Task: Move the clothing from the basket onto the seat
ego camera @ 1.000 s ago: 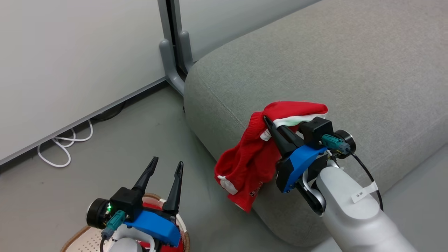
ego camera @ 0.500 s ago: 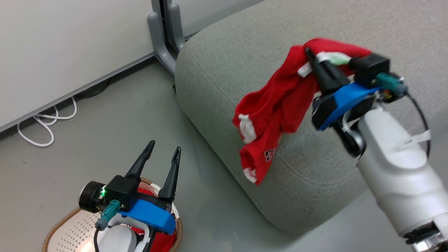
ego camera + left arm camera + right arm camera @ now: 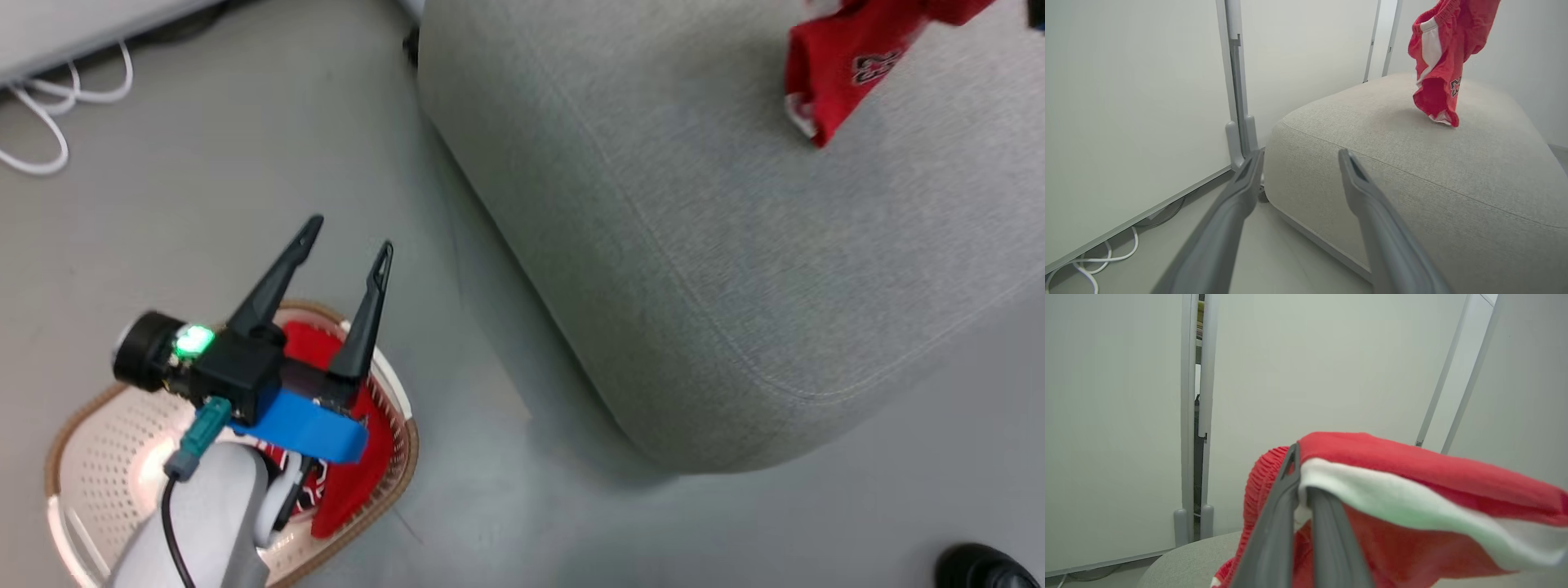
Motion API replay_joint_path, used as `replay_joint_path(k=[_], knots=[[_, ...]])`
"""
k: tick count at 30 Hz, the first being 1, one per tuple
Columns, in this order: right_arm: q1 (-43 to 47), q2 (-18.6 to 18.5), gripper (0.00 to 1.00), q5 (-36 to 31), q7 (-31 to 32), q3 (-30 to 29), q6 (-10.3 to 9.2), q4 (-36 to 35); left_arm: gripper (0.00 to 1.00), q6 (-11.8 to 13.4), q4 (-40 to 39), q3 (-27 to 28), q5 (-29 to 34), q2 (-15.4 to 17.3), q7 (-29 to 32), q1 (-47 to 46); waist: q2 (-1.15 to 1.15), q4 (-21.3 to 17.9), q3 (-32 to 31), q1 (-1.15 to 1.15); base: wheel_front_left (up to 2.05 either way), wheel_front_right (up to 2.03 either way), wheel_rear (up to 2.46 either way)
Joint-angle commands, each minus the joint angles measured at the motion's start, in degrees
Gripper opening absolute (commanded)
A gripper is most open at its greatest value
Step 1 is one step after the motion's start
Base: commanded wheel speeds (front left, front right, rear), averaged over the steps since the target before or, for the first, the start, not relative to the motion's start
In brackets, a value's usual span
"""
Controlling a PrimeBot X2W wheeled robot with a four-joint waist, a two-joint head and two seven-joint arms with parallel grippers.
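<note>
Right end effector: jaws clenched on the ribbed waistband of the red shorts, with the white stripe folded over one finger. The shorts hang above the seat, well in from its rounded edge. Their lowest hem is near the cushion, but I cannot tell whether it touches. Left end effector: released, jaws spread wide, nothing between them. It hovers off the seat's rounded corner, over the basket, which sits on the floor near that corner with more red clothing in it. Step in hand, as I judge it: set the shorts down on the seat. To do it well I should lower until most of the cloth lies on the cushion and carries its own weight. I should stay well in from the seat's edge so nothing slides off. Then I open fully and pull back along the fingers, so the waistband cannot snag and be dragged off the seat. Writing: a black-and-white number patch on the shorts' leg looks like "23", but it is blurred, so unconfirmed. The lettering on the clothing in the basket is partly hidden and unreadable. No brand marks made out.
</note>
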Motion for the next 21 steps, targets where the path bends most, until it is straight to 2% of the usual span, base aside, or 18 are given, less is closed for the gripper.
replay_joint_path(k=[1,10,16,21], knots=[[-0.74,0.01,0.00,-0.22,-0.39,-1.56,0.01,0.69,1.00,-0.01,-1.05,-0.06,0.52,0.79,0.26,-1.93,0.00,1.42,4.99,-0.01,0.00,0.00,0.00],[1.67,2.00,0.00,-3.80,-1.44,-9.75,0.01,7.83,1.00,-0.01,-6.19,-1.00,1.61,3.58,1.81,-7.10,0.00,3.57,13.99,-0.01,0.00,0.00,0.00],[3.18,3.79,0.00,-6.34,-1.69,-13.71,0.01,12.39,1.00,0.29,-7.00,-1.12,1.34,4.39,1.88,-6.85,0.00,4.59,15.46,-0.01,0.00,0.00,0.00],[3.93,4.50,0.00,-8.22,-1.72,-16.43,0.01,13.19,1.00,0.52,-6.50,-1.34,1.01,4.19,1.53,-6.45,0.00,5.27,14.88,-0.01,0.00,0.00,0.00]])
